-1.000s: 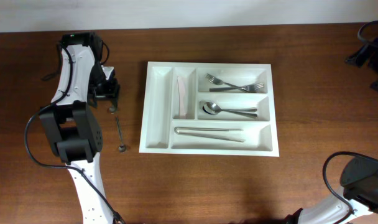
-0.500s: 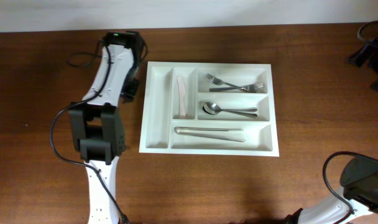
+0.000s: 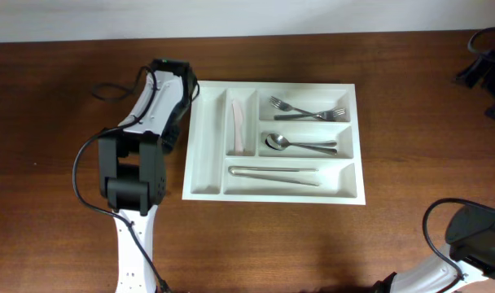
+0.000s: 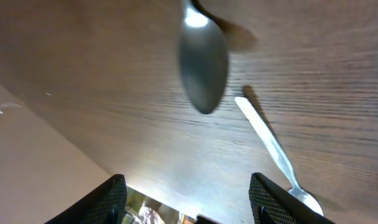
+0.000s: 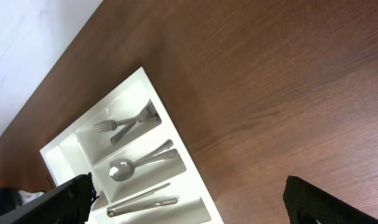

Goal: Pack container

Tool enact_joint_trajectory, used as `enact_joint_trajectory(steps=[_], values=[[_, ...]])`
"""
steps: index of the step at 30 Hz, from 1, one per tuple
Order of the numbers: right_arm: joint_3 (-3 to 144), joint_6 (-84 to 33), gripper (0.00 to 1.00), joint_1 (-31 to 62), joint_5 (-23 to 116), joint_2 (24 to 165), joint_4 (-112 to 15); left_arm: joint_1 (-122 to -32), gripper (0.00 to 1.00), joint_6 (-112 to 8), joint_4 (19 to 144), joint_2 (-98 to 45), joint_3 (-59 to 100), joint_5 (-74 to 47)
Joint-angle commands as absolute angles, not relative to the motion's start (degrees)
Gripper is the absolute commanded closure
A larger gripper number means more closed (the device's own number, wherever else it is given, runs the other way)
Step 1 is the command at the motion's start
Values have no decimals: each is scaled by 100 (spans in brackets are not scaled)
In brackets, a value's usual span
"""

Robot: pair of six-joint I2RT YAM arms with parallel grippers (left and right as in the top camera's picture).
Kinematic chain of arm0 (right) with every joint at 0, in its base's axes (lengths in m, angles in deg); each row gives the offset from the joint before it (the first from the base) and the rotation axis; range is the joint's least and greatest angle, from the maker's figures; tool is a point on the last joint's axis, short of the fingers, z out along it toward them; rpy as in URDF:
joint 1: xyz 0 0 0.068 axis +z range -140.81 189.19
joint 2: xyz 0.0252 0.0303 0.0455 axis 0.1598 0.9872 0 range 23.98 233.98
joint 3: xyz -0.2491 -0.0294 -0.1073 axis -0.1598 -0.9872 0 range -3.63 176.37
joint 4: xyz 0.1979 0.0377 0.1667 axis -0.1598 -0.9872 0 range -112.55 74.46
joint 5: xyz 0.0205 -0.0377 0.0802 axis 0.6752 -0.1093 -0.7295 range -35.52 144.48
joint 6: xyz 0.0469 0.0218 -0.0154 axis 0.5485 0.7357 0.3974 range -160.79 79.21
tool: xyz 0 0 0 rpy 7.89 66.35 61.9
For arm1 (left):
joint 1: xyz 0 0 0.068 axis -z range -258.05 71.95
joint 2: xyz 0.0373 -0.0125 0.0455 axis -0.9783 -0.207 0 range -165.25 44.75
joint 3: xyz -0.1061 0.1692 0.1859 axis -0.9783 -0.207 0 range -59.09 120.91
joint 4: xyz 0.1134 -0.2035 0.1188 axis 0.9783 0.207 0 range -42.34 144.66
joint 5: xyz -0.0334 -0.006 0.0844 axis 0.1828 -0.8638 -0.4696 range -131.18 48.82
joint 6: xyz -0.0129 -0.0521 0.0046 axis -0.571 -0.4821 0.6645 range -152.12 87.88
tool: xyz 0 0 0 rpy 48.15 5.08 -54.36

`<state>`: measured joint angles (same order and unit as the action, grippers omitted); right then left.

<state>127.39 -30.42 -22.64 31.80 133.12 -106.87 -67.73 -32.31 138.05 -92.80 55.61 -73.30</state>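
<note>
The white cutlery tray (image 3: 272, 84) lies at the table's middle. It holds forks (image 3: 308, 111), spoons (image 3: 300, 146), knives (image 3: 273, 173) and a pale piece (image 3: 240, 122) in one narrow compartment. My left arm (image 3: 162, 98) hangs over the table by the tray's left edge. In the left wrist view my left gripper (image 4: 189, 205) is open and empty above two loose spoons, one (image 4: 203, 74) and the other (image 4: 267, 140), on the wood. My right gripper (image 5: 189, 205) is open and empty, high above the table to the right of the tray (image 5: 195, 180).
The tray's leftmost narrow compartment (image 3: 207, 138) holds nothing. Black gear (image 3: 484, 69) stands at the far right edge. My right arm's base (image 3: 475, 236) is at the lower right. Cables (image 3: 109, 85) trail from the left arm.
My left arm has swung right from the table's left part to the tray's left edge. It now covers the loose spoons in the overhead view. The tray's contents are unchanged.
</note>
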Motion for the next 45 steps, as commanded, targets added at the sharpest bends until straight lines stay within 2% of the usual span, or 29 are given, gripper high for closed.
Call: enact_joint_trajectory(steps=[1,6,15,19,24,43,45], values=[[12709,-3040,1,-2271,3091,13336,-10685,-6810,35,-3543,13674,-9348,5401,-7192],[12709,-3040,1,-2271,3091,13336,-10685,-6851,35,-3532,13386,-9348,5401,-6545],[12709,-3040,1,-2271,3091,13336,-10685,-6891,35,-3121,12942,-9348,5399,-6451],[12709,-3040,1,-2271,3093,13336,-10685,-6891,45,-2907,12900,-9348,5397,-6523],[12709,-3040,1,-2271,3091,13336,-10685,-6891,46,-2837,12911,-9348,5397,-6995],[12709,-3040,1,-2271,3091,13336,-10685,-6891,56,-2597,12623,-9422,5065,-7013],[12709,-3040,1,-2271,3093,13336,-10685,-6891,59,-2597,12625,-9422,5065,-7011]])
